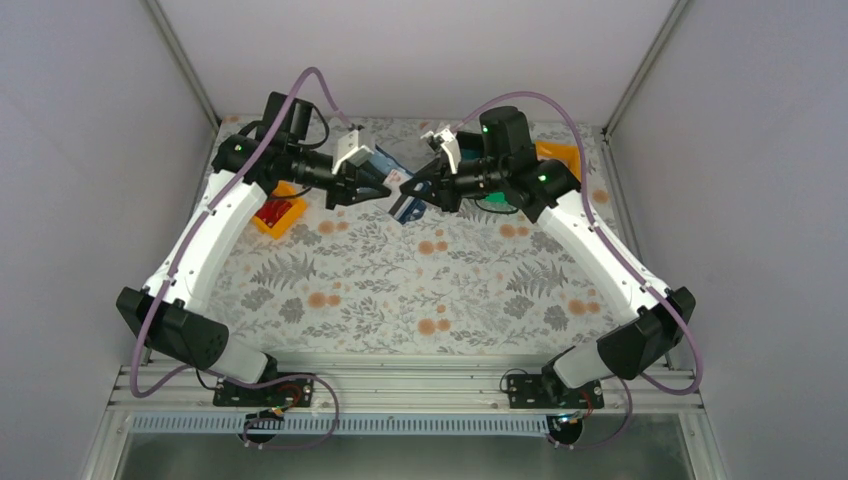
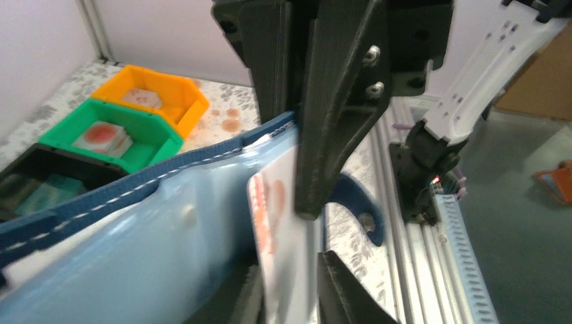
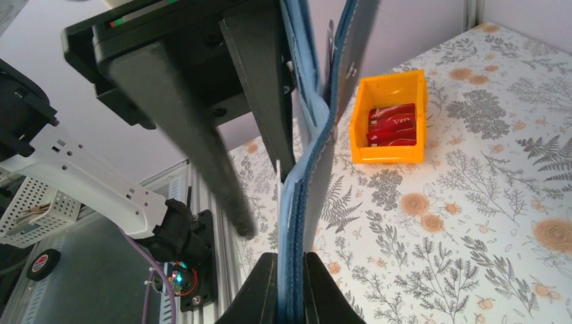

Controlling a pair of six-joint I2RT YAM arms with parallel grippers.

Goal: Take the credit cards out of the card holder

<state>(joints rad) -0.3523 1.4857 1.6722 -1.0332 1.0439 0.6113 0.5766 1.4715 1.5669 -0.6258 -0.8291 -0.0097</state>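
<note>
1. The card holder [image 2: 135, 256] is held in the air over the far middle of the floral table [image 1: 400, 290]. It is opened out and turned on edge, with its pale-blue inside turned toward the left wrist camera.
2. Its long axis is judged to run from one gripper toward the other, roughly across the table. The navy stitched edge is the upper one in the left wrist view.
3. One credit card [image 2: 283, 229], white with reddish print, is seen standing out of the holder and pointing toward the left gripper [image 2: 291, 297].
4. The right gripper [image 3: 290, 297] is clamped tight on the holder's edge.
5. The left gripper's jaws are partly parted on either side of the card. The card is not yet pinched.
6. The step in hand is judged to be the drawing out of this card. A firm pinch on the card alone is called for next, then a straight pull along its slot, away from the right gripper, while the holder is kept steady.
7. An orange bin [image 3: 391, 154] holding red card-like pieces stands on the table beyond.
</note>
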